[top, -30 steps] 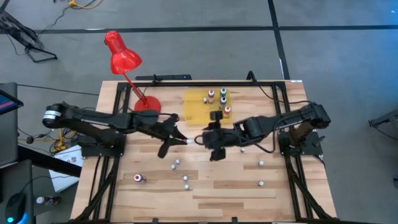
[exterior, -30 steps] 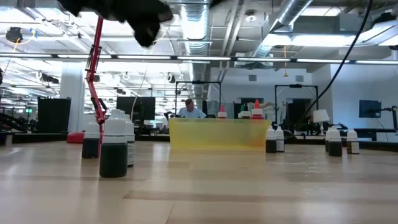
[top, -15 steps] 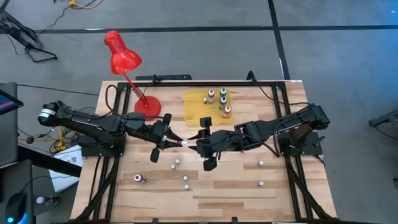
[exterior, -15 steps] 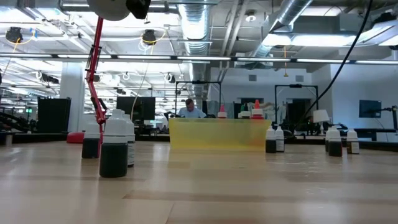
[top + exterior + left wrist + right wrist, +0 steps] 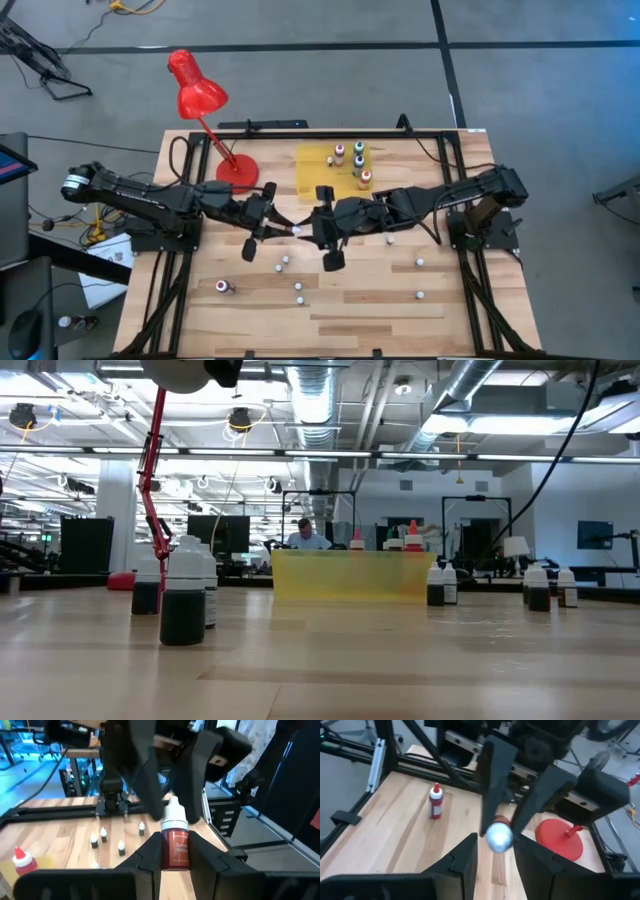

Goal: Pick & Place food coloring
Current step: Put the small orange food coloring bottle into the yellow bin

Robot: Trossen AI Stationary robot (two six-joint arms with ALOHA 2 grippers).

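A food coloring bottle (image 5: pixel 175 847) with an orange-red body, a label and a white cap is held in the air over the table's middle by my left gripper (image 5: pixel 280 228). The bottle lies about level, and its cap (image 5: pixel 297 231) points toward the table's right. My right gripper (image 5: pixel 318 228) faces it from the right and is open. Its fingers stand on either side of the cap (image 5: pixel 498 836); whether they touch it, I cannot tell. More small bottles (image 5: pixel 355 160) stand on the yellow mat (image 5: pixel 315 170). My left gripper pinches the bottle's body at the label (image 5: pixel 175 857) between its two fingers (image 5: pixel 150 850). The fingers come level from the table's left and lie along the bottle. The capped end sticks out beyond the fingertips. The bottle is lifted clear of the table.
Several loose bottles stand on the near half of the table (image 5: pixel 285 263), (image 5: pixel 222 287), (image 5: pixel 419 263), (image 5: pixel 419 296). A red desk lamp (image 5: pixel 197 95) has its base (image 5: pixel 235 168) at the far left. In the low view a dark bottle (image 5: pixel 183 600) stands close by.
My right gripper has gone toward the table's left, up to the bottle's cap, and has turned at the wrist. My left gripper has risen a little and drawn back toward the table's left with the bottle, then kept still.
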